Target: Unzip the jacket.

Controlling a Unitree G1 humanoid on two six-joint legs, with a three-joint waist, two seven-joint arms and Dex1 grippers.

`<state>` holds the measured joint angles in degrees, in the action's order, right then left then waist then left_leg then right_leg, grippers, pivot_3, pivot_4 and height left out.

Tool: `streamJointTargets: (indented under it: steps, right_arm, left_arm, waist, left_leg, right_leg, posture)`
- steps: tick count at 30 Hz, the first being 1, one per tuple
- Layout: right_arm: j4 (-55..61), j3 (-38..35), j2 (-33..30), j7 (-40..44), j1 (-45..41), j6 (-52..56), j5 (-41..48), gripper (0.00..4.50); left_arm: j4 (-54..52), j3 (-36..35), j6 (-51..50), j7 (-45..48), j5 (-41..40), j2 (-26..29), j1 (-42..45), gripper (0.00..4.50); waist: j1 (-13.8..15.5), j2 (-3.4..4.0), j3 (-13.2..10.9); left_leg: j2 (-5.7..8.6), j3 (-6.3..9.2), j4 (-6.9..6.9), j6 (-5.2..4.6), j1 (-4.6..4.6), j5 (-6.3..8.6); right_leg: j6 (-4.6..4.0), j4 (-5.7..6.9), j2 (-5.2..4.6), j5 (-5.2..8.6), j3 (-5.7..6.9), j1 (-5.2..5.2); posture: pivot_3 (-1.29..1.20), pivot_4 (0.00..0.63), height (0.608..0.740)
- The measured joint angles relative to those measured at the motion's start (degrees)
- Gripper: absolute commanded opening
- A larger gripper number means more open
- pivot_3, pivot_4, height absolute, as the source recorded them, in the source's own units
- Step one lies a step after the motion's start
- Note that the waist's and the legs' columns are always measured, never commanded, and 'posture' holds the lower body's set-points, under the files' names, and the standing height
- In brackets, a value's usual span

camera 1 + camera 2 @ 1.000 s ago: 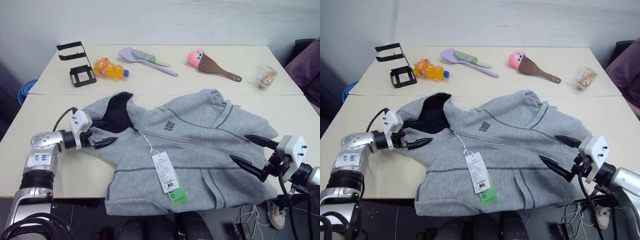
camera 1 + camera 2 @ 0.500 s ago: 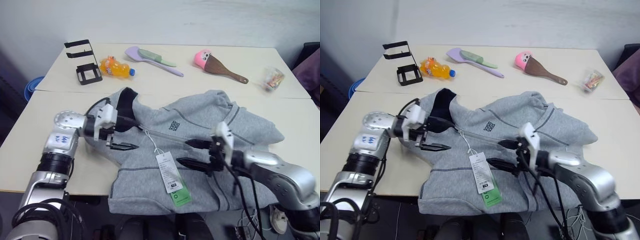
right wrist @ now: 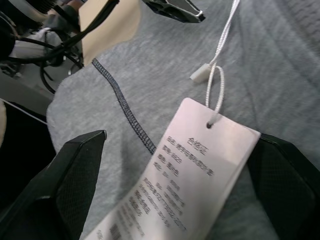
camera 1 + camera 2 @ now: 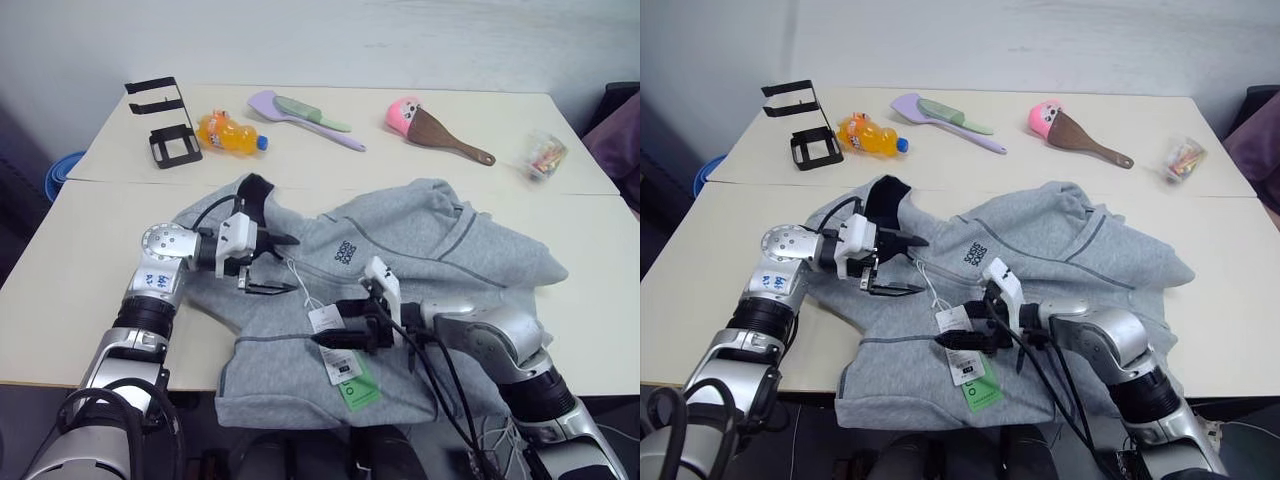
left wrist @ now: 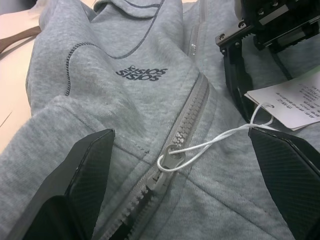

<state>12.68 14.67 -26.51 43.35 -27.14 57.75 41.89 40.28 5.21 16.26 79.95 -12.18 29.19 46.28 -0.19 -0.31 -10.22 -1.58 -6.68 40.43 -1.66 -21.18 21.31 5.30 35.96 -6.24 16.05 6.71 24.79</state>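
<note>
Both tools moved inward over jacket [image 4: 400, 270] within last second: left tool [image 4: 272, 264] now at collar beside zip pull [image 5: 167, 159], right tool [image 4: 335, 324] at hang tag [image 4: 342, 350]. Both spread wide, gripping nothing (zip closed). Jacket flat on table [image 4: 60, 300], hood toward left arm, hem toward right; long axis across table.
</note>
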Motion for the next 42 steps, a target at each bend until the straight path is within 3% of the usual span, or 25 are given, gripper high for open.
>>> streamJointTargets:
  steps: [4,13,22,32,37,42]
  right_arm:
    - [-1.9,1.3,1.0,0.9,-1.1,0.1,-1.3,3.23]
    - [-2.4,0.7,0.0,7.8,0.4,-5.1,-3.3,0.07]
    - [5.5,-9.3,-9.0,12.2,6.3,-7.2,0.7,0.03]
    - [8.3,-13.5,-24.7,11.2,12.4,-28.2,-19.0,0.03]
    - [7.8,-17.5,-27.0,8.4,16.3,-37.9,-27.0,0.03]
    - [6.9,-27.4,-27.3,3.1,24.5,-44.6,-34.2,0.03]
  left_arm:
    - [0.9,0.4,0.4,-0.3,0.7,-0.9,0.0,4.50]
    - [2.3,2.4,-0.5,-0.4,3.4,-2.1,0.1,4.50]
    - [6.7,2.7,-4.0,-9.2,7.6,-4.5,0.6,4.50]
    - [4.3,4.3,-7.7,-10.6,8.2,-4.4,0.0,4.50]
    - [2.9,4.4,-8.2,-11.7,8.2,-4.3,-1.0,4.50]
    - [1.1,4.5,-9.4,-13.1,8.1,-4.4,-2.2,4.50]
  waist:
    - [0.0,0.00,0.0]
    - [0.1,0.00,0.0]
    - [0.4,-0.01,0.0]
    - [0.9,-0.04,0.1]
    - [1.3,-0.04,0.1]
    - [1.5,-0.06,0.2]
  left_leg:
    - [0.02,-0.01,0.00,0.00,-0.02,0.00]
    - [0.05,-0.03,0.05,0.00,-0.04,0.00]
    - [0.06,0.28,0.11,-0.03,-0.02,0.01]
    - [0.09,0.27,0.21,-0.05,0.06,0.02]
    - [0.07,0.24,0.21,-0.05,0.11,0.02]
    - [0.07,0.23,0.21,-0.05,0.16,0.02]
  right_leg:
    - [0.00,0.00,-0.01,0.00,0.01,0.00]
    - [0.02,-0.01,-0.01,-0.01,0.11,-0.06]
    - [0.04,-0.03,-0.07,-0.02,0.16,-0.17]
    - [0.07,-0.04,-0.09,-0.04,0.14,-0.26]
    - [0.07,-0.04,-0.08,-0.04,0.12,-0.30]
    - [0.09,-0.04,-0.07,-0.05,0.10,-0.36]
  posture:
    - [0.00,0.150,0.740]
    - [0.00,0.150,0.740]
    - [0.00,0.150,0.740]
    - [0.00,0.150,0.740]
    - [0.00,0.150,0.740]
    - [0.00,0.150,0.740]
